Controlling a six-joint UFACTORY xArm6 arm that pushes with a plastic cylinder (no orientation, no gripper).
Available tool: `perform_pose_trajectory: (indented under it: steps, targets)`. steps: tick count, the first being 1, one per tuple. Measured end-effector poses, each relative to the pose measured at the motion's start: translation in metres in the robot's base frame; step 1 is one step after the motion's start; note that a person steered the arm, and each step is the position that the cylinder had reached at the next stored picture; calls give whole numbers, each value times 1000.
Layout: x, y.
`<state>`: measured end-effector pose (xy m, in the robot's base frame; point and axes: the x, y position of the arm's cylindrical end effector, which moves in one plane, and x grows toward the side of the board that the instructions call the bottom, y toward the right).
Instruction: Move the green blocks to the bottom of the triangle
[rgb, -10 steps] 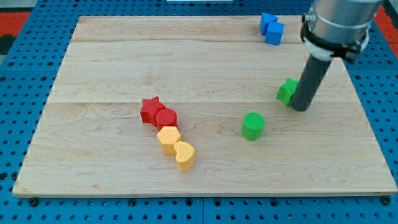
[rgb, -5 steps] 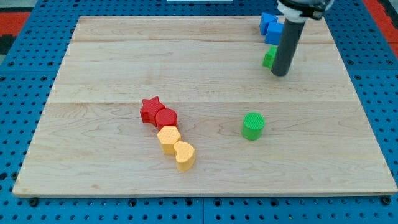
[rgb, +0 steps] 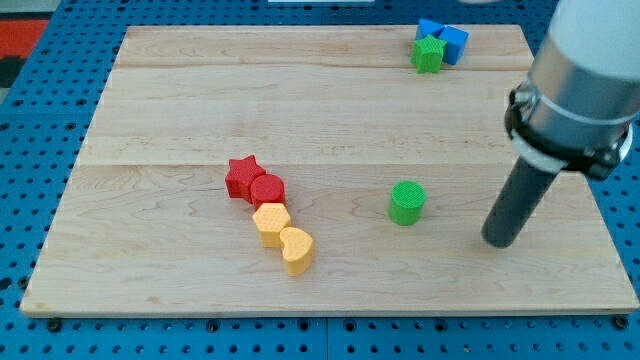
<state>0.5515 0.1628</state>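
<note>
Positioned near the view's lower right of the wooden board (rgb: 300, 100), my tip (rgb: 498, 243) rests on the surface and touches no block; it carries and pushes nothing. Above it, the dark rod rises into a grey arm body that the view's top and right edges cut off.

Just to the view's left of my tip, with a clear gap, stands the green cylinder (rgb: 407, 202). It is upright, round face up, long axis vertical.

Far toward the view's top and slightly left of my tip, the green star (rgb: 428, 54) lies flat against two blue blocks (rgb: 445, 40). It covers their lower left portions, so their exact shapes and the boundary between them are hard to make out. Which way the star's points face cannot be resolved at this scale.

Well to the view's left of my tip, four blocks form a touching chain running diagonally: red star (rgb: 241, 176), red cylinder (rgb: 267, 189), yellow hexagonal block (rgb: 271, 223), yellow heart (rgb: 297, 249).

All blocks have a matte, finely ribbed finish. Pale planks with visible grain make up the board, which sits on a blue perforated base (rgb: 40, 120).
</note>
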Motion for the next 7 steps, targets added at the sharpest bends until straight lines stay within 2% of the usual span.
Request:
perform_pose_trajectory:
  steps: [1, 2, 5, 6, 7]
  targets:
    - [-2, -69]
    - [-52, -82]
    - [-233, 4]
    - [-255, 43]
    - [-216, 86]
